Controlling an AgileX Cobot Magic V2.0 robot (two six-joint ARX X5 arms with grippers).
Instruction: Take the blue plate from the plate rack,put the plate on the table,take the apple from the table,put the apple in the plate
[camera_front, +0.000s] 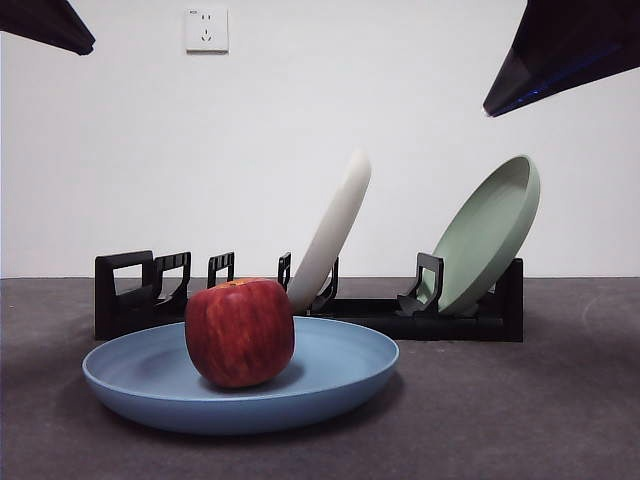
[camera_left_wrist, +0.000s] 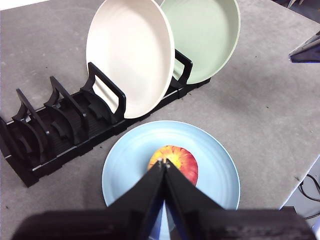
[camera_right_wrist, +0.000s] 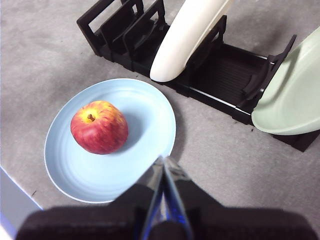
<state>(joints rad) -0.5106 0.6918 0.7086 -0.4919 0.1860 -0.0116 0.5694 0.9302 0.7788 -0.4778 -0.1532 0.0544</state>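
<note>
Since the apple (camera_front: 239, 332) sits inside the blue plate (camera_front: 330, 385), near its middle in the front view, and the plate lies flat on the table (camera_front: 540, 410) just in front of the plate rack (camera_front: 130, 300), the task looks finished. Farther back, a cream plate (camera_front: 335, 230) and a green plate (camera_front: 490, 235) lean in the rack's slots. Both the left gripper (camera_left_wrist: 164, 162) and the right gripper (camera_right_wrist: 164, 160) hang high with jaws pressed together, holding nothing, clear of the plate.

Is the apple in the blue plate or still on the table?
In: the apple sits inside the blue plate, which lies flat on the table.
</note>
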